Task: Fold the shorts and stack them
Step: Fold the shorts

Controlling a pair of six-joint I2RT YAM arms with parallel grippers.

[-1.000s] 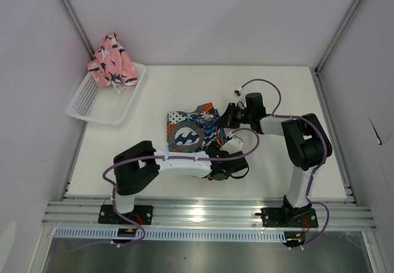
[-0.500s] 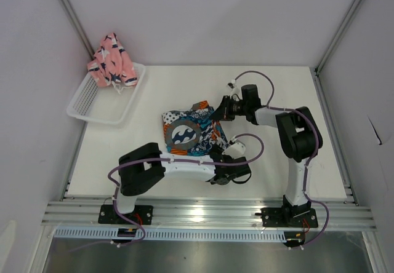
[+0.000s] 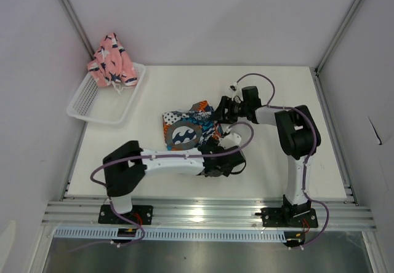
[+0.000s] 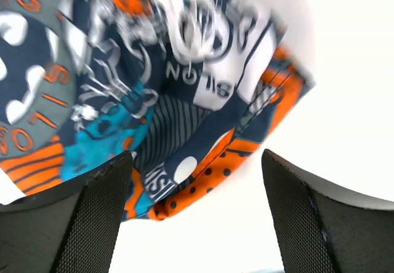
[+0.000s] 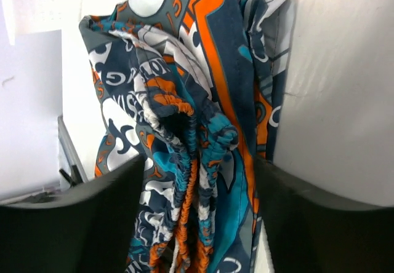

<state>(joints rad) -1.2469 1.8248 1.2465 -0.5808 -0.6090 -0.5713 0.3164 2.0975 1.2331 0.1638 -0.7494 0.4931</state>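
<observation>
The printed shorts [image 3: 184,131], blue, orange, white and grey with a round logo on top, lie bunched mid-table. My right gripper [image 3: 219,112] is open at their right edge. In its wrist view the gathered waistband [image 5: 184,131] runs loose between the wide-apart jaws [image 5: 198,168]. My left gripper [image 3: 213,150] is open at the near right corner, where the orange dotted hem [image 4: 203,181] lies between its fingers [image 4: 196,162] on the table. The pink shorts [image 3: 112,61] with navy-and-white shapes sit heaped on the basket's far edge.
A white mesh basket [image 3: 101,104] stands at the table's far left. White walls and metal rails close in the table on three sides. Purple cables loop over both arms near the shorts.
My right gripper carried the shorts' right edge a little left, then let go and opened. The left arm's elbow swung left and its gripper rose a little at the shorts' near corner.
</observation>
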